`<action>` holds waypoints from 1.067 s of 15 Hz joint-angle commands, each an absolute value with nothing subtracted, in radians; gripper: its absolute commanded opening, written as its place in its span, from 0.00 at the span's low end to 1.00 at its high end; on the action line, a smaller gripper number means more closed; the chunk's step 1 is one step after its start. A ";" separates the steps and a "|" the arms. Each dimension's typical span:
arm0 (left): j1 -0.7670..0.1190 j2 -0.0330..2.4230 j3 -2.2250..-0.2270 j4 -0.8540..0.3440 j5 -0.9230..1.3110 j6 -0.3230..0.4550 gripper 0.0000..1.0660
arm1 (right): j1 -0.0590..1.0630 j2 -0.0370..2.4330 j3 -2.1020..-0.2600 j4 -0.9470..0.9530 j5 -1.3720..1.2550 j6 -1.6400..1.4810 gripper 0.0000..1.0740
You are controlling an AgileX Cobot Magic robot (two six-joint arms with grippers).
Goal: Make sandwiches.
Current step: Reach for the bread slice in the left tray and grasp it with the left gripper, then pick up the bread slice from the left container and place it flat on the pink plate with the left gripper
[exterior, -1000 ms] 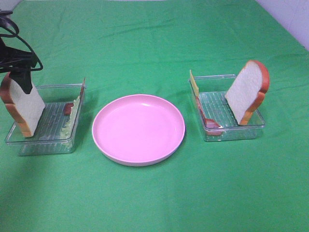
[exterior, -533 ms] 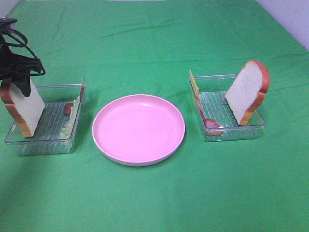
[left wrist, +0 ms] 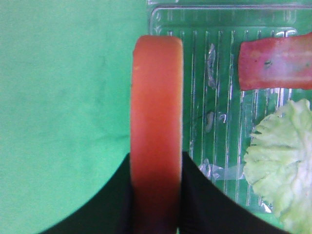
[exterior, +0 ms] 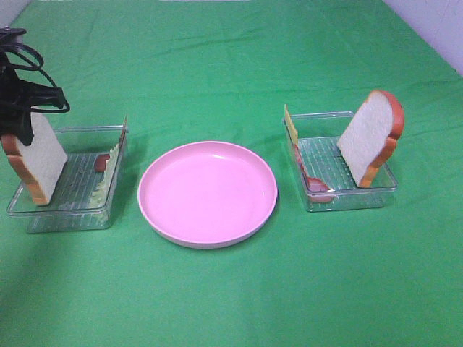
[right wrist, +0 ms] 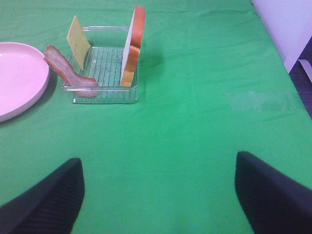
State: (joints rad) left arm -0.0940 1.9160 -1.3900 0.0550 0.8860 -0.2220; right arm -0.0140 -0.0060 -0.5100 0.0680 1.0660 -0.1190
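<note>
L gripper [left wrist: 156, 168] clamped on upright bread slice [left wrist: 157, 97] in clear tray [left wrist: 219, 29]; R gripper [right wrist: 158, 192] jaws wide apart above green cloth [right wrist: 195, 122].

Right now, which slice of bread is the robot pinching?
The bread slice in the left tray: the left gripper clamps its crust. The other slice leans untouched in the right tray.

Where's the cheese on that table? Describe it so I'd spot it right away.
Find the round pink plate in the middle of the green table, then the clear tray on its right in the high view. The cheese stands on edge along the tray wall nearest the plate: a thin yellow square, unlike the reddish bacon beside it and the white, orange-crusted bread slice opposite.
</note>
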 commanded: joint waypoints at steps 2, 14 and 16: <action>-0.096 1.917 -1.395 0.057 0.904 -0.229 0.00 | -0.016 -0.020 -0.505 0.066 1.060 -0.131 0.74; -0.096 1.508 -1.444 -0.185 1.030 -0.105 0.00 | -0.016 -0.020 -0.505 0.066 1.060 -0.131 0.74; -0.096 1.493 -1.442 -0.315 1.027 -0.019 0.00 | -0.016 -0.020 -0.505 0.066 1.060 -0.131 0.74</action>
State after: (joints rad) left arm -0.0940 1.4990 -1.4410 -0.2900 1.0420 -0.0390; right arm -0.0140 -0.0060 -0.5100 0.0680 1.0660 -0.1190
